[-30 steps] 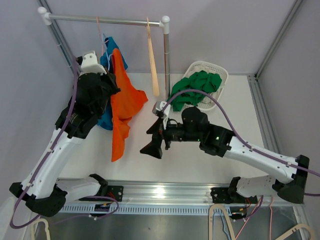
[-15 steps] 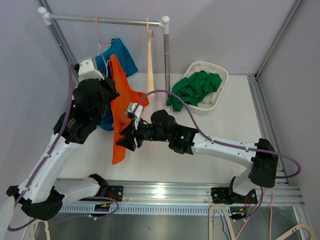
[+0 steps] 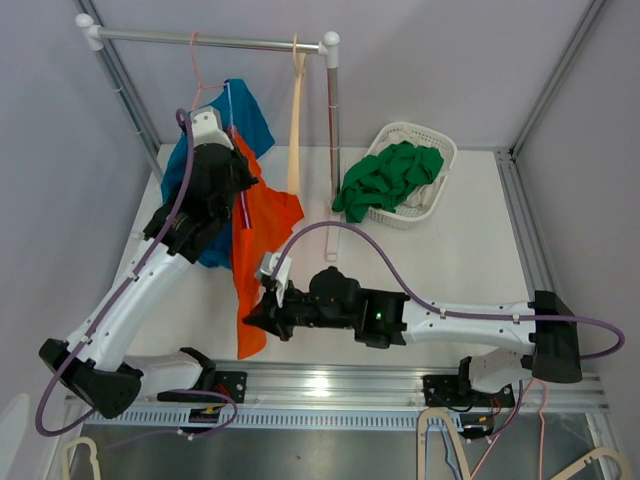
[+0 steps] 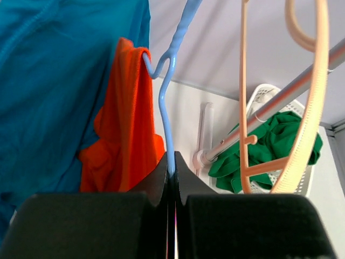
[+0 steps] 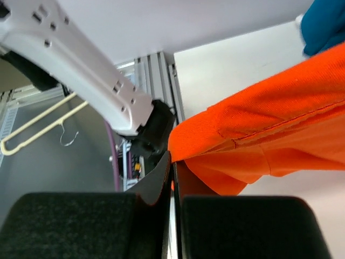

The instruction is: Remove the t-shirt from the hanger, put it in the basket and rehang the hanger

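An orange t-shirt [image 3: 262,225] hangs from a thin blue hanger [image 4: 166,108] in front of the clothes rail [image 3: 210,40]. My left gripper [image 3: 240,185] is shut on the hanger's wire, which runs straight up out of the jaws [image 4: 171,171] in the left wrist view. The orange t-shirt [image 4: 126,135] drapes over the hanger's left arm there. My right gripper [image 3: 252,318] is low, near the table's front edge, and shut on the shirt's bottom hem. In the right wrist view the orange cloth [image 5: 269,135] is pinched at the fingertips [image 5: 172,162].
A teal garment [image 3: 245,110] hangs behind the orange shirt. Peach hangers [image 3: 296,120] dangle from the rail beside the rail's right post [image 3: 332,100]. A white basket [image 3: 437,150] holding green clothes [image 3: 385,180] stands at the back right. The left arm's white link [image 5: 81,59] shows close above the right gripper.
The right gripper swept left and toward the front edge, reached the orange shirt's hem and shut on it. The left arm moved the hanger slightly down.
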`<action>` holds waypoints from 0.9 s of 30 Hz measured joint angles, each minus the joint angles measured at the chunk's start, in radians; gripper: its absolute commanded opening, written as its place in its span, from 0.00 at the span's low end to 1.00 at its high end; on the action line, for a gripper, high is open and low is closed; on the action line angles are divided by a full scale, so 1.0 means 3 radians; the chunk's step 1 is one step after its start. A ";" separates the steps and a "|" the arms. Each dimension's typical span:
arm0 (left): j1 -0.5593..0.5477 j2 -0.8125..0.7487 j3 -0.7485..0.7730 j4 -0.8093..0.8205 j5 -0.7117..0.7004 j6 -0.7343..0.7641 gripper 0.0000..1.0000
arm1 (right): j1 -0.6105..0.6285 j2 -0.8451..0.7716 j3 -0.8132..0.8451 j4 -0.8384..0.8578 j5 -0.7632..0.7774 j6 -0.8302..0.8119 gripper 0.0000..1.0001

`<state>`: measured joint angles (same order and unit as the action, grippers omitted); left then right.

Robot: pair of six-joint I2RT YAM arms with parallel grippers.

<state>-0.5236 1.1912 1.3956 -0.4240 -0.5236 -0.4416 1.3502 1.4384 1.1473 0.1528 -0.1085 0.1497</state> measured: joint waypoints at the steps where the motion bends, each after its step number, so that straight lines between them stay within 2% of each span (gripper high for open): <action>1: 0.0014 0.0031 0.0008 0.0000 0.0010 0.0009 0.01 | 0.0062 -0.0027 -0.0069 0.0011 0.0055 0.0018 0.00; 12: 0.0153 0.0181 0.0594 -0.0163 0.0187 0.0088 0.01 | 0.0206 0.0001 -0.0348 0.0184 0.0459 0.0225 0.00; 16: 0.0140 0.0066 0.0645 -0.0454 0.0443 0.0047 0.01 | 0.0020 0.0086 -0.0350 0.0164 0.0484 0.0268 0.00; 19: 0.0000 -0.0370 0.0326 -0.0604 0.0565 0.0013 0.01 | -0.0356 0.0173 -0.0295 0.0078 0.0423 0.0282 0.00; 22: -0.0183 -0.0992 0.0051 -0.0969 0.0725 -0.0011 0.01 | -0.0754 0.0395 -0.0006 -0.0076 0.0434 0.0272 0.00; 27: -0.0203 -0.1755 0.0027 -0.1466 0.0891 0.0020 0.01 | -0.0994 0.0931 0.0675 -0.0261 0.0590 0.0219 0.00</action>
<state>-0.5846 0.6647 1.4036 -0.8639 -0.2562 -0.4355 1.0519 1.7176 1.3499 0.0746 0.0685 0.2153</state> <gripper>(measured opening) 0.013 0.007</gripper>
